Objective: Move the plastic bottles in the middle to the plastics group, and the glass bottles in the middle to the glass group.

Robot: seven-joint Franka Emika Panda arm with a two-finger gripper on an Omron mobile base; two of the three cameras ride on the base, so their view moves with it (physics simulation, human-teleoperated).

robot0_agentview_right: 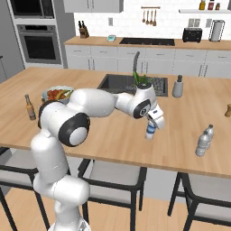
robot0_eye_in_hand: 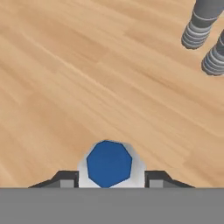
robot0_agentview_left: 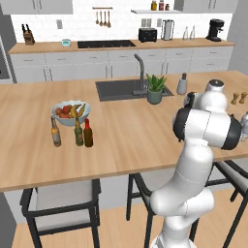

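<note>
My gripper (robot0_agentview_right: 151, 127) is shut on a small clear plastic bottle with a blue label band (robot0_agentview_right: 150, 132), held upright low over the middle of the island counter; whether it touches the wood I cannot tell. In the hand view its blue top (robot0_eye_in_hand: 109, 162) sits between my fingertips (robot0_eye_in_hand: 154, 180). Two more silvery-grey plastic bottles (robot0_agentview_right: 202, 144) (robot0_agentview_right: 209, 132) stand together to the right, at the upper right of the hand view (robot0_eye_in_hand: 199, 26). At the left, the amber bottle (robot0_agentview_left: 55, 131), the green bottle (robot0_agentview_left: 78, 131) and the red-capped dark glass bottle (robot0_agentview_left: 87, 133) stand in a row.
A fruit bowl (robot0_agentview_left: 70, 112) sits just behind the glass bottles. The sink (robot0_agentview_left: 121, 90) with its tap, a potted plant (robot0_agentview_left: 155, 90) and a grey soap dispenser (robot0_agentview_left: 182, 84) lie behind the middle. Stools (robot0_agentview_left: 58, 201) stand along the counter's near edge.
</note>
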